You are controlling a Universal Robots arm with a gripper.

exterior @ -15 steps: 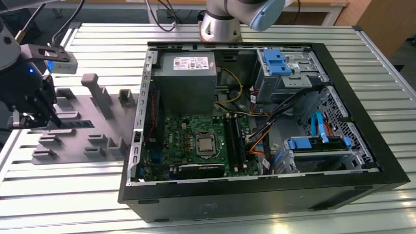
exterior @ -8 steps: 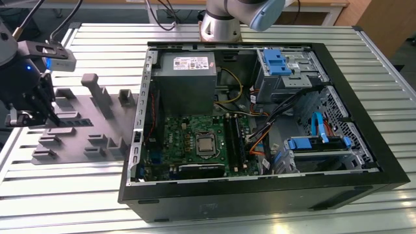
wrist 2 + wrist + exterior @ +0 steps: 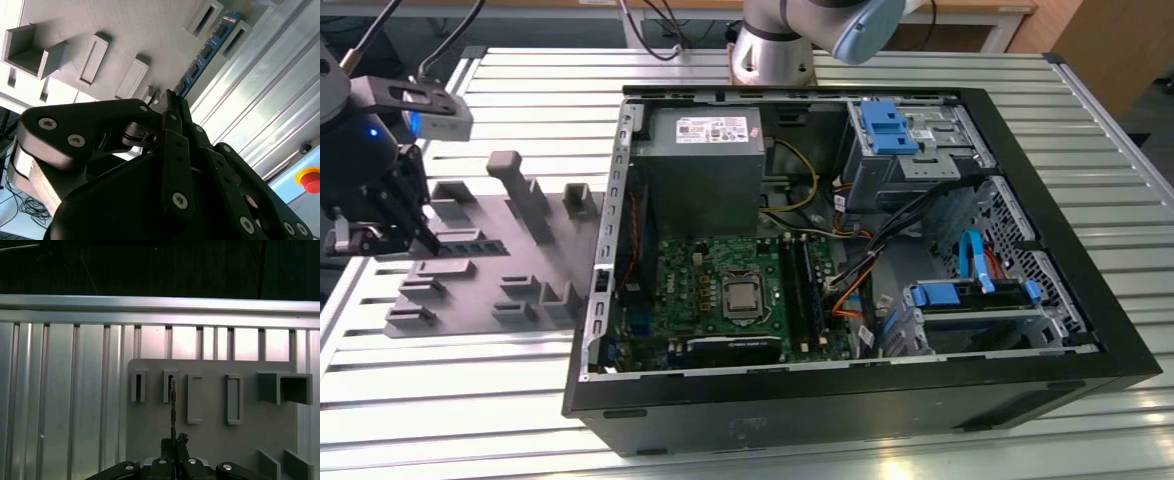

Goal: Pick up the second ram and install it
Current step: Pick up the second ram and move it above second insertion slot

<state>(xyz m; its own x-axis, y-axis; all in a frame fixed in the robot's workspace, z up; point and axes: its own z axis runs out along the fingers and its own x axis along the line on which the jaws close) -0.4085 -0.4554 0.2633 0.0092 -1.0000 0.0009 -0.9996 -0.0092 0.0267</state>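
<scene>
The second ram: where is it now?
The second ram is held on edge over the grey holder tray, one end in the gripper, at the exterior view's left beside the computer case.

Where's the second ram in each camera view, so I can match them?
Exterior view: the second ram is held over the grey holder tray, exterior view's left, by the gripper.
Second wrist view: blue strip running from the gripper between two tray blocks.
First wrist view: thin edge-on line from the gripper to a slot.
Shared landmark: the grey holder tray.

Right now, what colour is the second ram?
The second ram is dark blue, best in second wrist view.
</scene>
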